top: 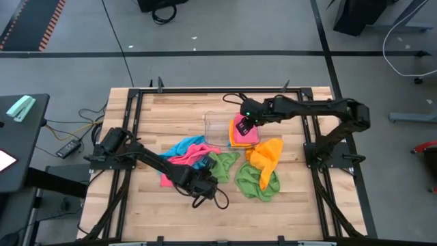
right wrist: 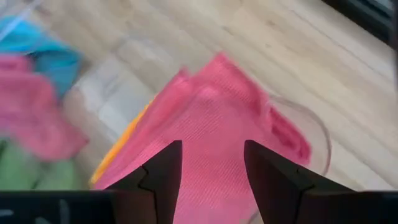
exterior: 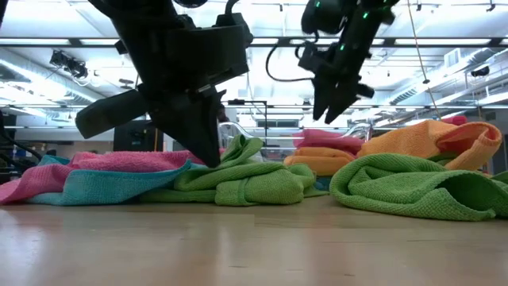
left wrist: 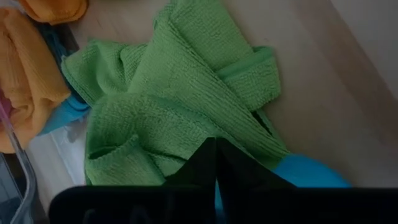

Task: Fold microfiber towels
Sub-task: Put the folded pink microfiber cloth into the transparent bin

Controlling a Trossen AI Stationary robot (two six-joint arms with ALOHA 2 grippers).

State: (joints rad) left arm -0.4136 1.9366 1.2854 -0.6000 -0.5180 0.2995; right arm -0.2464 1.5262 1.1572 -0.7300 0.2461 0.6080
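A small crumpled green towel [left wrist: 180, 106] lies near the table's middle [top: 223, 162], partly on a blue cloth [left wrist: 305, 174]. My left gripper [left wrist: 216, 163] is shut at the green towel's near edge, and its tips are down among the cloths [exterior: 211, 159]. A folded pink towel [right wrist: 217, 124] tops a pink-and-orange stack [exterior: 325, 139] in the clear tray [top: 215, 126]. My right gripper [right wrist: 211, 168] hangs open above that stack, clear of it [exterior: 327, 111]. My left gripper holds nothing between its two shut fingertips. The fingers slant down from the table's left and near side. The towel stays crumpled and slack on the table and on the blue cloth.
A bigger green towel [top: 258, 181] lies bunched near the table's middle right, with an orange towel [top: 268, 154] heaped behind it. Pink and blue towels [top: 183, 150] sprawl beside my left arm. Bare wood shows along the near edge [top: 225, 219].
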